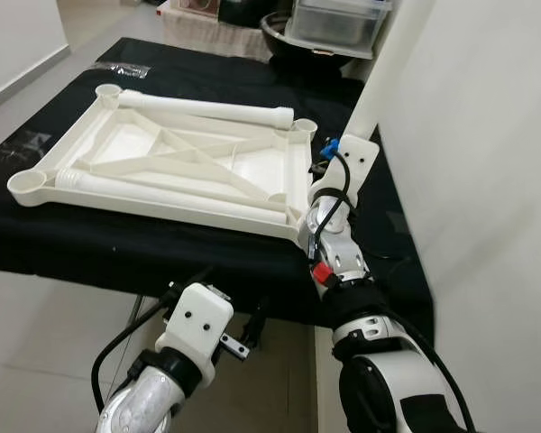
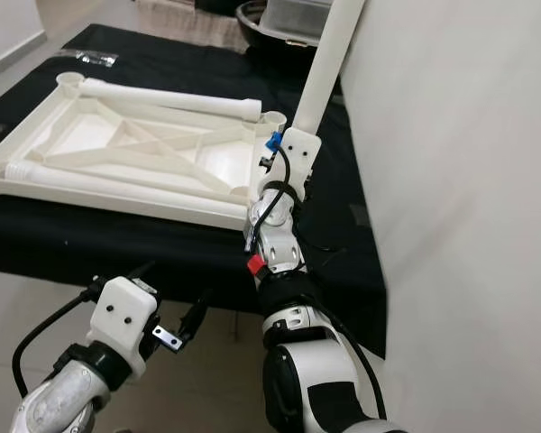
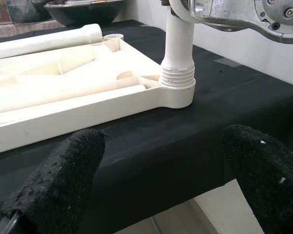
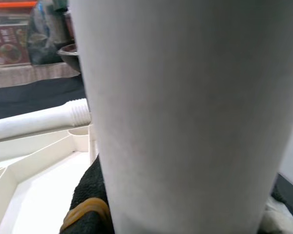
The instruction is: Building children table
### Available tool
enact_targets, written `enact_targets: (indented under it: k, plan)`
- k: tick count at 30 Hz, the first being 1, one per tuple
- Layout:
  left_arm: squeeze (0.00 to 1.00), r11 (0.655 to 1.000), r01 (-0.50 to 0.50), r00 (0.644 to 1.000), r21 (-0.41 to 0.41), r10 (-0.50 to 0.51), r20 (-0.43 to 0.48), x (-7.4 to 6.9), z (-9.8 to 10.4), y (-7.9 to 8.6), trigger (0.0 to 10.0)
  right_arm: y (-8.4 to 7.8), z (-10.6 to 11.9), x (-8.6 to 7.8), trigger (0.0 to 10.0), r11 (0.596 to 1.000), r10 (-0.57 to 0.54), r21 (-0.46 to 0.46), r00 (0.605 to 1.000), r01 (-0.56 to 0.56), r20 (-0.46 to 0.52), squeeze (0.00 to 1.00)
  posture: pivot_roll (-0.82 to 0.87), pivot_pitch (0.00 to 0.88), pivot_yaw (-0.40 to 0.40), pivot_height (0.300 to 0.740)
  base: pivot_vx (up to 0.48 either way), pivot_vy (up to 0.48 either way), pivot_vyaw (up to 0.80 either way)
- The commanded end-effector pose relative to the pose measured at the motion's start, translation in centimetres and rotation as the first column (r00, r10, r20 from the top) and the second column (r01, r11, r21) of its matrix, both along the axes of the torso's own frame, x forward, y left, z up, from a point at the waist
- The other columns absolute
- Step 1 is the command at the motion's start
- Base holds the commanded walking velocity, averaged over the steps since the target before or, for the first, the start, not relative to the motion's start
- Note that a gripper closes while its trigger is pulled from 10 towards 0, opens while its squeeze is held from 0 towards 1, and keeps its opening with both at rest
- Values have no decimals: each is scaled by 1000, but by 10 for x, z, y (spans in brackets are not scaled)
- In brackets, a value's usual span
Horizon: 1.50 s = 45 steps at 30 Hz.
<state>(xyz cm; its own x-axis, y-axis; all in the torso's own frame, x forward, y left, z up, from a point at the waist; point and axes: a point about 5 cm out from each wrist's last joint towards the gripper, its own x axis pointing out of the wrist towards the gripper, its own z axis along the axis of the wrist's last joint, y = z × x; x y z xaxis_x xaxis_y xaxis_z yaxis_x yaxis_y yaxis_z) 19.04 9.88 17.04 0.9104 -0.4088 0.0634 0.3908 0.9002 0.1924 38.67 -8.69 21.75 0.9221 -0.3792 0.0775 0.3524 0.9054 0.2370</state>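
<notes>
Starting with the biggest piece, you have the cream plastic tabletop lying upside down on the black cloth-covered surface, its ribbed, cross-braced underside facing up and a round socket at each corner. Judged from how things lie, you are roughly a quarter through: one leg of four is going in, and none looks finished.

That standing leg, a smooth matte white tube with a ringed collar at its foot, rises from the corner socket at about 4 o'clock on the tabletop. In the left wrist view the collar rings still show above the socket rim, so I judge it is not fully seated. Your right gripper is clamped on this leg low down, its fingers closed around the tube.

Two more legs lie loose inside the tray of the underside: the far leg along the 12 o'clock edge, threaded end toward 3 o'clock, and the near leg along the 6 o'clock edge. I cannot make out a fourth leg.

Your left gripper is just in front of the surface's front edge, above table height, at about 6 o'clock, its rough black foam-padded fingers spread wide apart and holding nothing.
</notes>
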Motion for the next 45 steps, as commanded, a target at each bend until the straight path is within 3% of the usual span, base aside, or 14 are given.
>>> enact_targets:
  k: [1, 3, 4, 6, 7, 10, 11, 30, 32, 33, 41, 42, 44, 45]
  plan:
    - [0, 1000, 4, 1000, 13, -4, -18, -2, -4, 0, 10000, 6, -13, -2, 2392, 998, 14, 69, 998, -9, -66, 0, 137, 100, -154, 740, 0, 0, 0]
    - [0, 1000, 4, 1000, 13, -4, -18, -2, -4, 0, 10000, 6, -13, -2, 2392, 998, 14, 69, 998, -9, -66, 0, 137, 100, -154, 740, 0, 0, 0]
    - [0, 1000, 3, 1000, 13, -3, -21, -2, -5, 0, 10000, 10, -8, -3, 10000, 996, 62, 60, 998, -60, -34, 0, 132, 102, -151, 740, 0, 0, 0]
    - [0, 1000, 2, 1000, 12, -2, -22, -2, -6, 0, 10000, 11, -5, -4, 10000, 993, 110, 33, 994, -110, -5, 0, 126, 101, -153, 740, 0, 0, 0]
    - [0, 1000, 1, 1000, 9, -1, -23, -1, -6, 0, 10000, 8, -1, -5, 10000, 989, 149, 16, 988, -150, 26, 1000, 124, 104, -152, 740, 0, 0, 0]
    - [0, 1000, 3, 1000, 6, -3, -22, 0, -6, -2, 10000, 3, 3, -7, 10000, 977, 213, 13, 975, -215, 67, 1000, 120, 105, -150, 740, 0, 0, 0]
    - [0, 1000, 6, 1000, 4, -5, -22, 0, -6, -2, 10000, -1, 6, -6, 10000, 962, 269, 27, 958, -273, 99, 0, 115, 105, -150, 740, 0, 0, 0]
    - [0, 1000, 10, 1000, 2, -10, -17, 2, -6, -3, 10000, -52, 12, 8, 10000, 593, 805, -103, 581, -799, 119, 0, 121, 105, -154, 740, 0, 0, 0]
    - [0, 1000, 10, 1000, 1, -10, -15, 2, -6, -3, 10000, -49, 11, 8, 10000, 501, 865, -93, 493, -860, 93, 0, 125, 100, -157, 740, 0, 0, 0]
    - [0, 1000, 13, 1000, -1, -13, -12, 1, -5, -4, 10000, -39, 8, 3, 10000, 252, 968, -99, 252, -963, 11, 0, 135, 90, -160, 740, 0, 0, 0]
    - [0, 1000, 19, 1000, -2, -19, -2, 0, -3, -4, 10000, -22, 11, -3, 10000, -7, 999, -110, -2, -994, -43, 0, 149, 81, -167, 740, 0, 0, 0]
    - [0, 1000, 21, 1000, -1, -21, -2, 0, -3, -5, 10000, -18, 13, -2, 6196, 0, 999, -133, 7, -991, -51, 0, 151, 83, -169, 740, 0, 0, 0]
    - [0, 1000, 21, 1000, -1, -21, -1, 0, -3, -5, 10000, -16, 14, -1, 6196, 2, 999, -146, 10, -989, -52, 0, 151, 83, -169, 740, 0, 0, 0]
    - [0, 1000, 21, 1000, 0, -21, -1, 0, -3, -5, 10000, -14, 16, 0, 0, 16, 999, -156, 23, -988, -40, 0, 155, 85, -170, 740, 0, 0, 0]
